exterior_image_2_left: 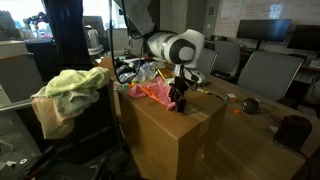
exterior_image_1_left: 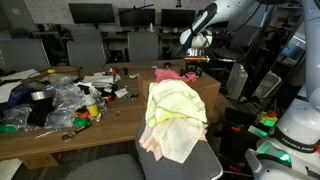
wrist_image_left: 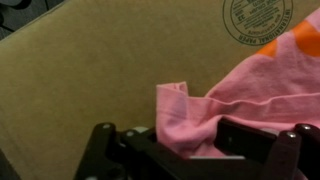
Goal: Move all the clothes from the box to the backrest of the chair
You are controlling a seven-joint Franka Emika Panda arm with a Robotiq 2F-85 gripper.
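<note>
In the wrist view my gripper [wrist_image_left: 195, 140] sits low over the closed top of the brown cardboard box [wrist_image_left: 80, 70], its jaws closing on a bunched fold of the pink-red garment [wrist_image_left: 210, 110]. An orange patch [wrist_image_left: 300, 35] shows at the top right. In both exterior views the gripper [exterior_image_2_left: 180, 100] is above the closed box [exterior_image_2_left: 165, 135], with pink fabric [exterior_image_2_left: 150, 92] lying on its top. The chair [exterior_image_1_left: 185, 165] has its backrest draped with a pale yellow-green garment [exterior_image_1_left: 175, 105], a cream one [exterior_image_1_left: 182, 140] and a peach edge [exterior_image_1_left: 150, 145].
The wooden table [exterior_image_1_left: 110, 125] carries clear plastic bags and small clutter [exterior_image_1_left: 60, 100]. Smaller grey office chairs [exterior_image_1_left: 85, 45] and monitors stand behind it. A dark object [exterior_image_2_left: 250, 103] lies on the table past the box. Equipment with a green light [exterior_image_1_left: 265, 120] stands beside the chair.
</note>
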